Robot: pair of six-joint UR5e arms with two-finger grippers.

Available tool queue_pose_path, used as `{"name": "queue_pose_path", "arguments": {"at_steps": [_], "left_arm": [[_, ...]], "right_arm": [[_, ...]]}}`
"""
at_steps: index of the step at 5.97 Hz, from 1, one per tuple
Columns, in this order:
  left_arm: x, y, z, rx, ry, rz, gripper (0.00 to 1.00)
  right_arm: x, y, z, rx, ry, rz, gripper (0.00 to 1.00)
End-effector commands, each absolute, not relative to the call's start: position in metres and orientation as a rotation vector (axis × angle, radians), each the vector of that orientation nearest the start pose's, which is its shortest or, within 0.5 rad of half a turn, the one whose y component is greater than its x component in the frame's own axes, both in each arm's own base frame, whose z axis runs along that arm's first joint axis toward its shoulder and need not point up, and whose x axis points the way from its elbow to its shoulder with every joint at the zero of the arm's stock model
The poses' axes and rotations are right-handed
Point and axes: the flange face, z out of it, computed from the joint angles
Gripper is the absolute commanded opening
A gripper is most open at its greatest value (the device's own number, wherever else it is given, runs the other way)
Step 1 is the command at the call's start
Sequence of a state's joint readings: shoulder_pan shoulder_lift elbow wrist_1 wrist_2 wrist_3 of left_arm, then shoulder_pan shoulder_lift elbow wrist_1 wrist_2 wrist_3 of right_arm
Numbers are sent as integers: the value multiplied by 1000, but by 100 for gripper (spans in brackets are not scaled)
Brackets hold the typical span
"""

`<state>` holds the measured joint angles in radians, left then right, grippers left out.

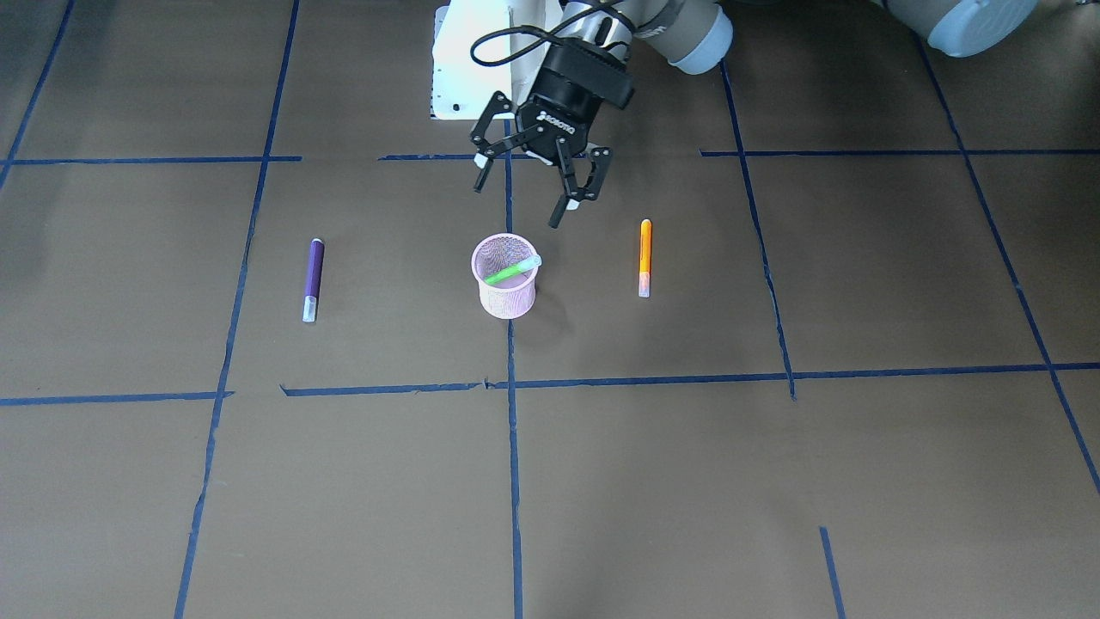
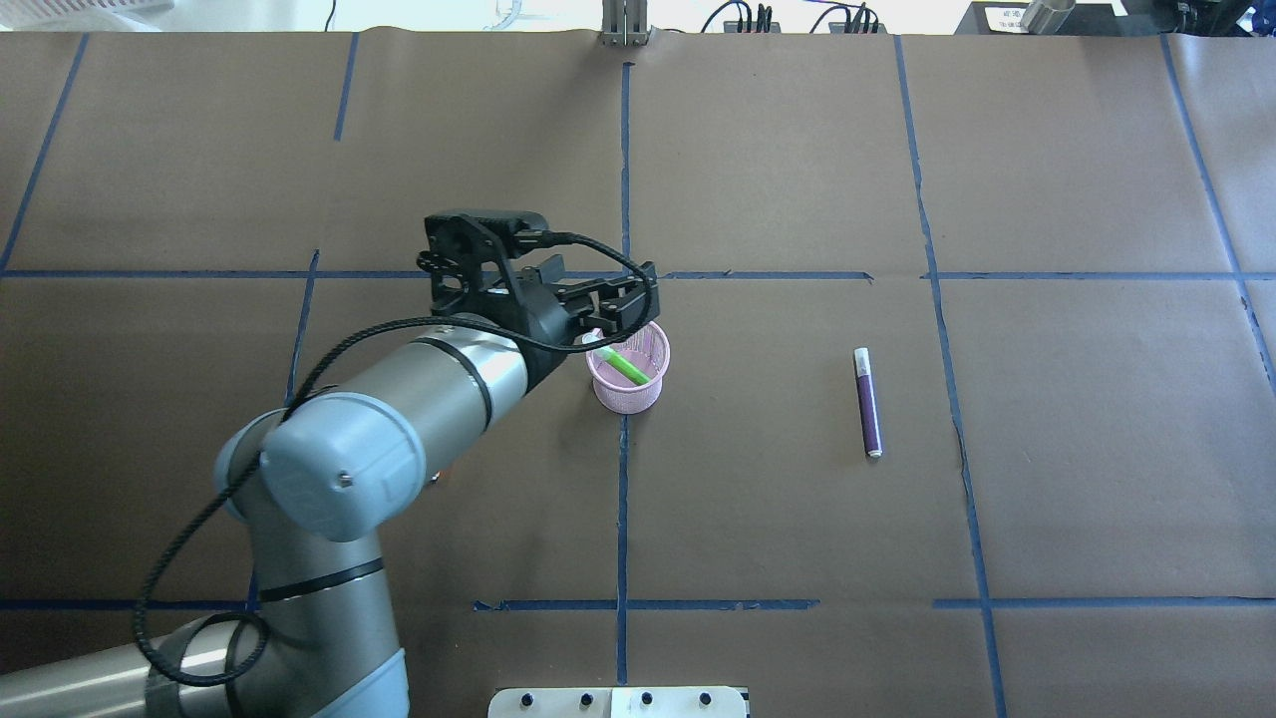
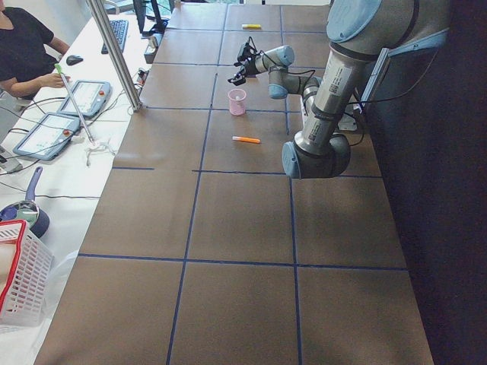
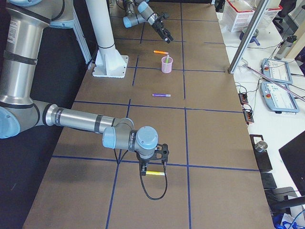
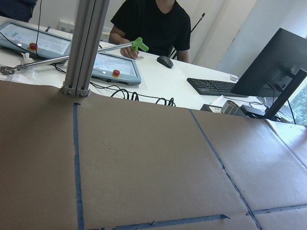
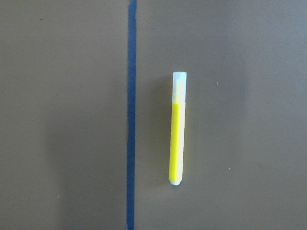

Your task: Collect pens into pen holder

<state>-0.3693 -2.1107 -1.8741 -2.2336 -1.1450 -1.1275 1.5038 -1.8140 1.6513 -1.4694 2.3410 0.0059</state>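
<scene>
The pink mesh pen holder (image 1: 505,292) (image 2: 626,397) stands mid-table with the green pen (image 1: 511,272) leaning inside it. My left gripper (image 1: 518,205) (image 2: 618,314) hovers open and empty just above and behind the holder's rim. The purple pen (image 1: 313,279) (image 2: 868,402) lies flat on one side of the holder, the orange pen (image 1: 645,258) (image 3: 246,140) on the other. In the overhead view my left arm hides the orange pen. A yellow pen (image 6: 176,129) (image 4: 155,173) lies far off under my right gripper (image 4: 153,153); that gripper is open.
Blue tape lines (image 1: 513,447) grid the brown table. A white mounting plate (image 1: 468,60) sits at the robot's base. A person (image 3: 23,46) sits at a side desk with control tablets (image 3: 47,133), and a white basket (image 3: 23,281) stands nearby.
</scene>
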Motion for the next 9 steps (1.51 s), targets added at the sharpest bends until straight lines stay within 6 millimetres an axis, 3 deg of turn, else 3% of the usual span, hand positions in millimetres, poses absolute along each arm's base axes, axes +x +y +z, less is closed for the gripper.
{"name": "queue_pose_path", "arguments": {"at_steps": [1, 2, 4, 6, 8, 9], "left_arm": [[458, -369, 152, 888, 1224, -255, 100], [458, -368, 151, 886, 1228, -256, 100], [457, -367, 151, 883, 1226, -256, 100], [456, -367, 151, 884, 1228, -258, 100], [457, -367, 151, 882, 1227, -257, 100], [456, -367, 151, 883, 1226, -258, 100]], "right_arm": [[17, -442, 754, -144, -711, -36, 100], [11, -449, 778, -201, -773, -14, 100], [-5, -452, 792, -254, -811, -10, 99], [-29, -470, 785, -269, -818, -30, 98], [-32, -467, 802, -273, -814, -40, 98], [-32, -465, 804, -277, -813, -37, 92]]}}
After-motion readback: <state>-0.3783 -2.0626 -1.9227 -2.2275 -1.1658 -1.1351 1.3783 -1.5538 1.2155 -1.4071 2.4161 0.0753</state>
